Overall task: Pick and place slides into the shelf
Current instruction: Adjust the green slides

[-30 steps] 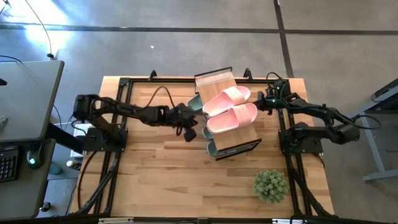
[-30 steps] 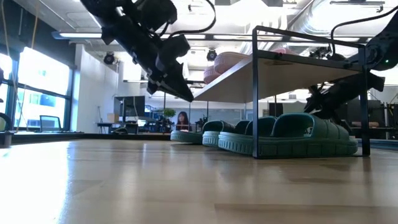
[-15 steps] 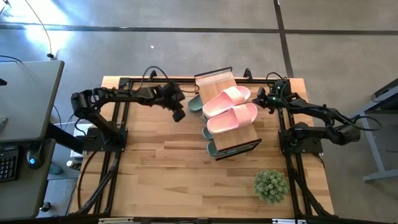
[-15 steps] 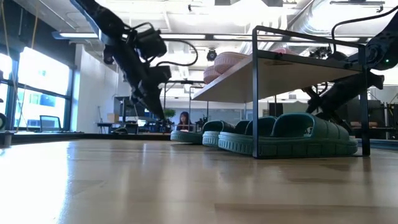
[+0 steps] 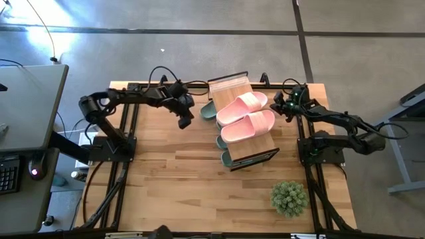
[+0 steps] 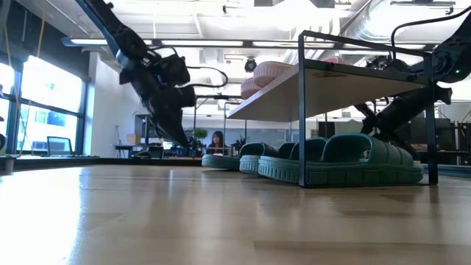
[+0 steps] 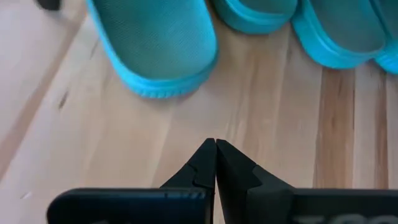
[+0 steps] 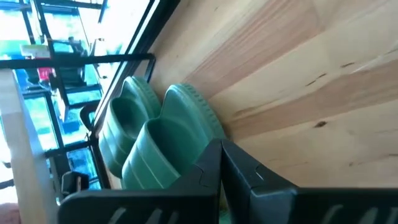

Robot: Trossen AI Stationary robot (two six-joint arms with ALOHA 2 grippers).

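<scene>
Left hand (image 5: 185,121) is closed, holding nothing, hanging over bare desk (image 5: 166,172) just left of the shelf (image 5: 260,147). In its wrist view the fingertips (image 7: 216,149) are pressed together above the wood, with the green slides (image 7: 163,46) lying near ahead of them. In the low view that hand (image 6: 179,137) is off the desk surface.

Right hand (image 5: 278,104) is also closed and empty, at the shelf's right side near the back edge of the desk. Its wrist view shows shut fingers (image 8: 217,163) with two green slides (image 8: 163,140) beside them, resting on the desk.

Shelf sits mid-desk toward the back, turned at a slight angle. Pink pair (image 5: 244,116) lies side by side on its wooden top. Green slides are on the desk beneath the top panel (image 6: 335,158); from above only their ends stick out on the left side (image 5: 208,111).

Potted plant (image 5: 289,197) stands at the near right part of the desk, well apart from the shelf. A person (image 6: 218,142) is far back in the room, low view.
</scene>
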